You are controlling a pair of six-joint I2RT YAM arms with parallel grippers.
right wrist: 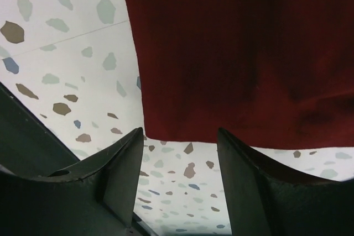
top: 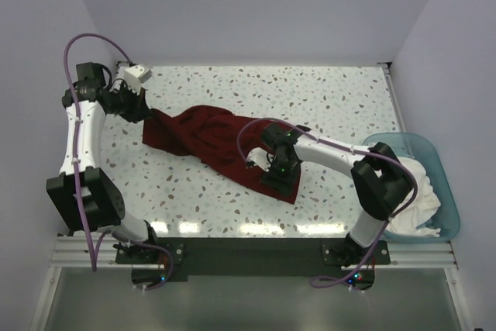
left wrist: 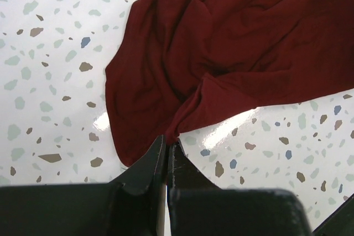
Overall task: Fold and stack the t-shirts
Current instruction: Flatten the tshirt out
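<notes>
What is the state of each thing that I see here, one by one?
maroon t-shirt, unfolded, lying crumpled
white t-shirt, bunched inside light blue tub
light blue tub, holding white t-shirt
left gripper, jaws shut on maroon t-shirt
right gripper, jaws open, empty

**One side clamped, the other parted**

The left arm (top: 81,133) rises from its base and bends inward at the far end. The left end effector (left wrist: 167,143) is pinched tight on an edge of the maroon t-shirt (left wrist: 232,42). The right arm (top: 333,149) folds leftward, wrist turned down. The right end effector (right wrist: 180,136) has its jaws apart, gripping nothing.
</notes>
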